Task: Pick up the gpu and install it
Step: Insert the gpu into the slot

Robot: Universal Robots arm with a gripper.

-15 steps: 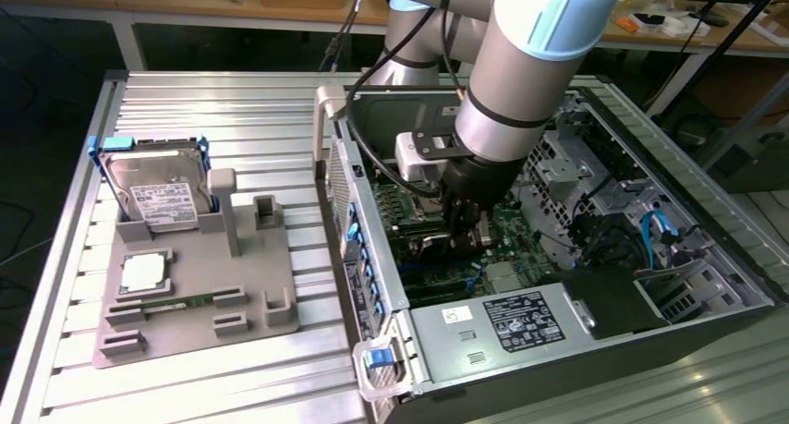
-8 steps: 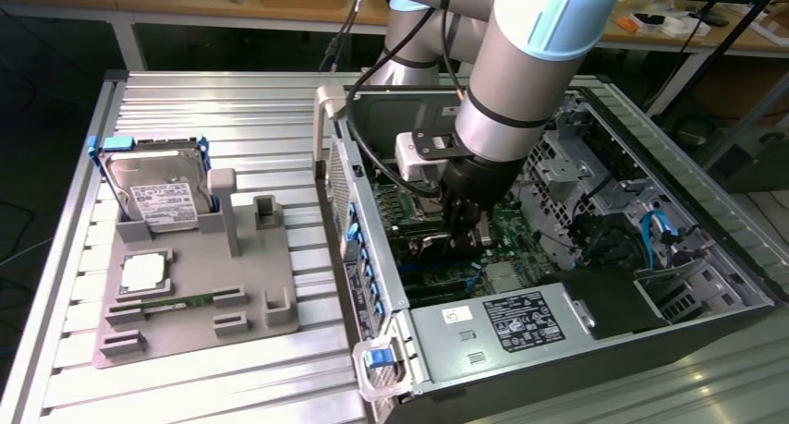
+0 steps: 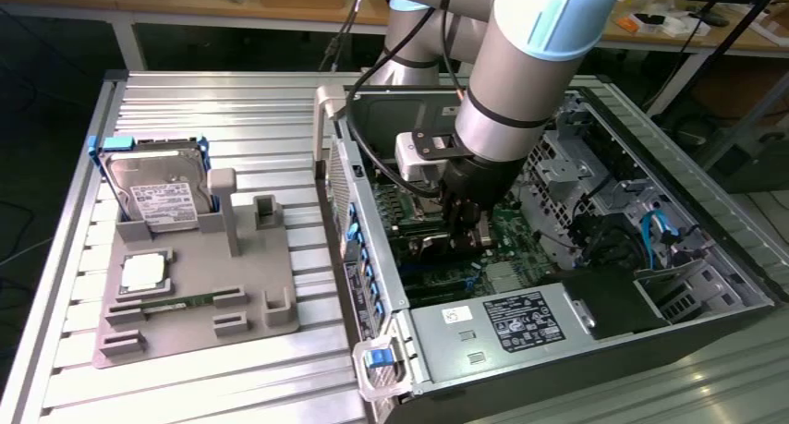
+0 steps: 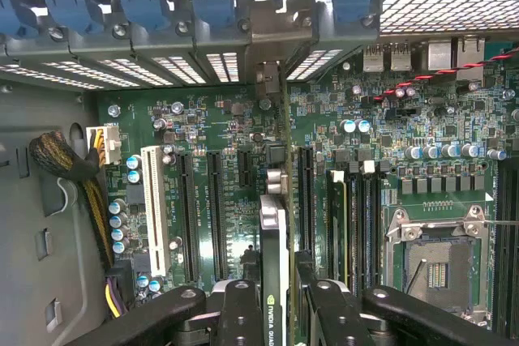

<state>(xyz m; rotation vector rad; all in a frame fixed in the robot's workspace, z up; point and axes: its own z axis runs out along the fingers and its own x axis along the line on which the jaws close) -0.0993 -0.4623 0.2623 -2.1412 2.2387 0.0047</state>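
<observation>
Thin black gpu card (image 4: 273,249) stands edge-on, clenched between the matte black tool's (image 4: 276,313) fingers, over the green motherboard's (image 4: 203,119) long dark slots (image 4: 212,208), narrow gaps either side. Exterior view adds the grey cylindrical arm (image 3: 530,64) reaching into the open steel computer case (image 3: 690,350), ribbed aluminium tabletop (image 3: 222,101) at its 9 o'clock.

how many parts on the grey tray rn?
3: a hard drive standing at the far end of the grey tray, a square silvery chip lying flat mid-tray, a green memory stick just nearer the camera. Smaller bits could hide behind the tray's posts.
</observation>
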